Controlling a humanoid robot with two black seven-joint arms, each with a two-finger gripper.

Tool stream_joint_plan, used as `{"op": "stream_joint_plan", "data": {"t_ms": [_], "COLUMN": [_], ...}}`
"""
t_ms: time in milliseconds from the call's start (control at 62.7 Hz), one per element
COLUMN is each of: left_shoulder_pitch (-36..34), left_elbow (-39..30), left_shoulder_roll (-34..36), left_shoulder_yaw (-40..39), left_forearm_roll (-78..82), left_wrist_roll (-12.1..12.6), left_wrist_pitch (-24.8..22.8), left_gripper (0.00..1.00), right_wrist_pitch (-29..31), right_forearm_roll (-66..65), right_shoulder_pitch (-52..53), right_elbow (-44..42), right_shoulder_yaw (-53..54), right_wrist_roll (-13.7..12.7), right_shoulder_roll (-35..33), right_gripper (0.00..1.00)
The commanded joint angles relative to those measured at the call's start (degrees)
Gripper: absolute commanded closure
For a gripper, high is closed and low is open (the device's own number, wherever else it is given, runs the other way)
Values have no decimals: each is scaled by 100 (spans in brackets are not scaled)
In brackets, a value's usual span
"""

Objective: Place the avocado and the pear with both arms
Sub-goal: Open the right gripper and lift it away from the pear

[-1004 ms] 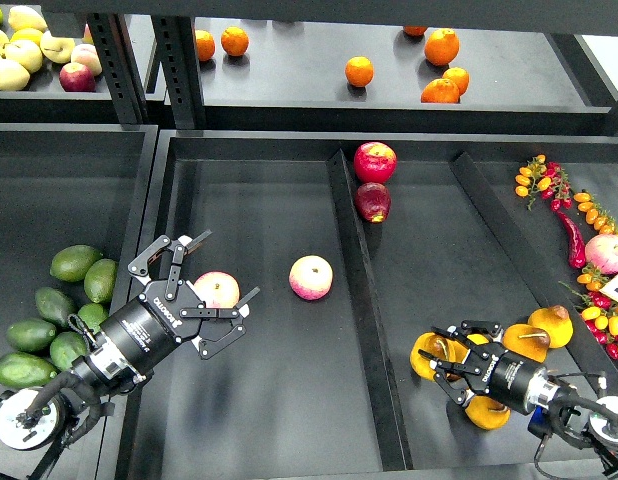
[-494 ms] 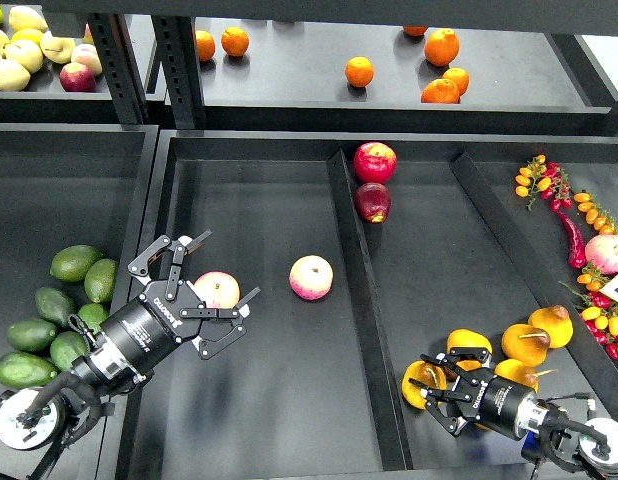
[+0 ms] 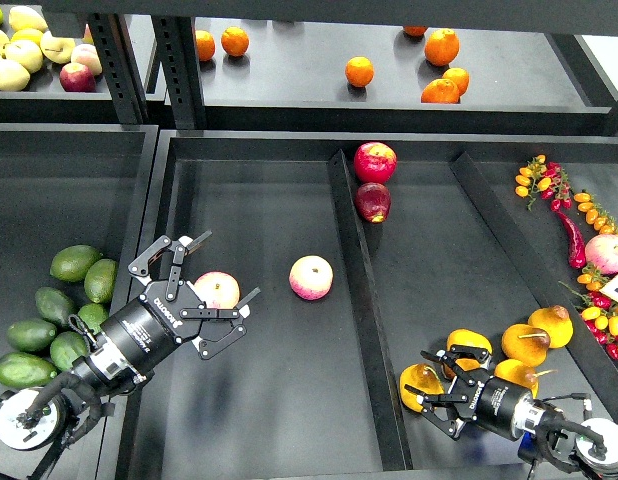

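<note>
Several dark green avocados (image 3: 76, 262) lie in a pile in the left bin, beside my left arm. My left gripper (image 3: 232, 266) is open and holds nothing; its fingers stand on either side of a pink-yellow peach (image 3: 216, 288) in the middle tray. Several yellow-orange pears (image 3: 524, 342) lie at the front right. My right gripper (image 3: 430, 387) has its fingers open around one pear (image 3: 417, 384) with a reddish-brown streak, low over the right tray floor near the divider.
A second peach (image 3: 311, 277) lies in the middle tray. Two red apples (image 3: 375, 161) sit by the raised divider (image 3: 361, 290). Chillies and cherry tomatoes (image 3: 574, 215) fill the right bin. Oranges (image 3: 359, 71) and apples (image 3: 19, 50) are on the back shelf.
My right gripper has drawn back toward the front and slightly left, and the pear between its fingers moved with it. More pears show behind it. The left arm has not moved.
</note>
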Motion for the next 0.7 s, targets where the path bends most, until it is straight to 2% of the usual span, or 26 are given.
{"op": "stream_joint_plan", "data": {"t_ms": [0,239,685], "left_shoulder_pitch": [0,0,-44], "left_elbow": [-4,-4,31], "left_shoulder_roll": [0,0,0], "left_shoulder_yaw": [0,-18,-378], "left_forearm_roll": [0,9,0], "left_wrist_roll": [0,0,0], "left_wrist_pitch": [0,0,0], "left_gripper": [1,1,1], "right_wrist_pitch": [0,0,-5], "right_forearm_roll": [24,32,15], "right_shoulder_pitch": [152,714,1030], "right_elbow": [154,374,480], "right_shoulder_yaw": [321,1235,2527], "right_wrist_roll": [0,0,0], "right_shoulder_roll": [-23,188,1778], "right_gripper": [7,7,6]}}
